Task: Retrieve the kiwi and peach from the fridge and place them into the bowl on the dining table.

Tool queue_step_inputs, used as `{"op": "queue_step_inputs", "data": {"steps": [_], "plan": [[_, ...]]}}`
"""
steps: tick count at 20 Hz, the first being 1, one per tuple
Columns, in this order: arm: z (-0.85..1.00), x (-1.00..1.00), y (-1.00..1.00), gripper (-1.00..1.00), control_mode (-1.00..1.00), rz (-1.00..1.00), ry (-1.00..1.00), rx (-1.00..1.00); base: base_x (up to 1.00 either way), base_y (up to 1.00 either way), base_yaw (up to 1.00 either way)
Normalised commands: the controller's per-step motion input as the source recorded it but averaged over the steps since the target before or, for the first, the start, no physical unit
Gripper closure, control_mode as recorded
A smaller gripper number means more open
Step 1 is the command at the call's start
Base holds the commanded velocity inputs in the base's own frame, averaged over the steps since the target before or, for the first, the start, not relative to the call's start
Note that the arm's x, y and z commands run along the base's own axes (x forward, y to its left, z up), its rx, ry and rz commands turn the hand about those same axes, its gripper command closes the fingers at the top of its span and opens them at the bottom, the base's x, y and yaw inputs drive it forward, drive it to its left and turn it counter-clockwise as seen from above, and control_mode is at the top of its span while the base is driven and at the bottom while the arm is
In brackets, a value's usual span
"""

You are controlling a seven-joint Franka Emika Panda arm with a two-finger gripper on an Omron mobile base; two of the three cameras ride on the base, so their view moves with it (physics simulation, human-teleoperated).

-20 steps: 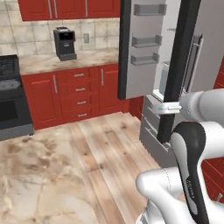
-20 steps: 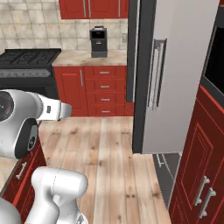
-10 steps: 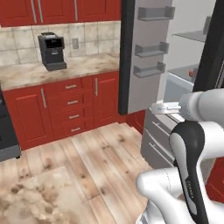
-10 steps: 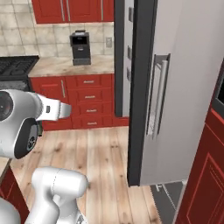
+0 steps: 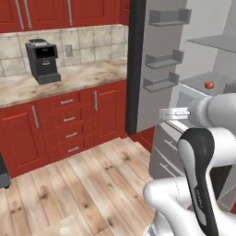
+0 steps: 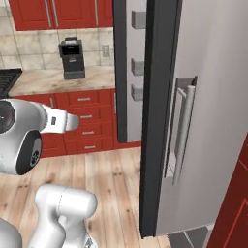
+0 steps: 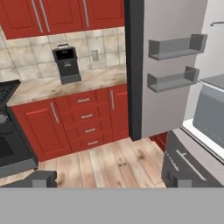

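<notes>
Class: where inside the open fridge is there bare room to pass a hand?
Bare shelf either side of the peach, under the upper glass shelf. The door bins look empty but narrow. The gripper is open.

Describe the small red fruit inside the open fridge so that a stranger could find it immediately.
Start at the tall silver-grey fridge, whose left door stands open and carries grey door bins. In the left base view, look past that door into the pale interior, to a glass shelf. There lies the peach, small, round and pinkish-red, the only coloured spot among grey and white surfaces.
</notes>
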Motion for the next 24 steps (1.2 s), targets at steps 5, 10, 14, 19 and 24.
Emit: {"op": "queue_step_inputs", "data": {"steps": [5,10,14,19,24], "plan": [[0.00,0.00,0.00,-1.00,1.00,0.00,0.00,0.00,0.25,0.00,-0.23],[0.00,0.00,0.00,-1.00,1.00,0.00,0.00,0.00,0.48,0.05,-0.32],[0.00,0.00,0.00,-1.00,1.00,0.00,0.00,0.00,0.81,0.22,-0.38],[0.00,0.00,0.00,-1.00,1.00,0.00,0.00,0.00,0.90,0.39,-0.40],[0.00,0.00,0.00,-1.00,1.00,0.00,0.00,0.00,0.56,0.18,-0.40]]}}
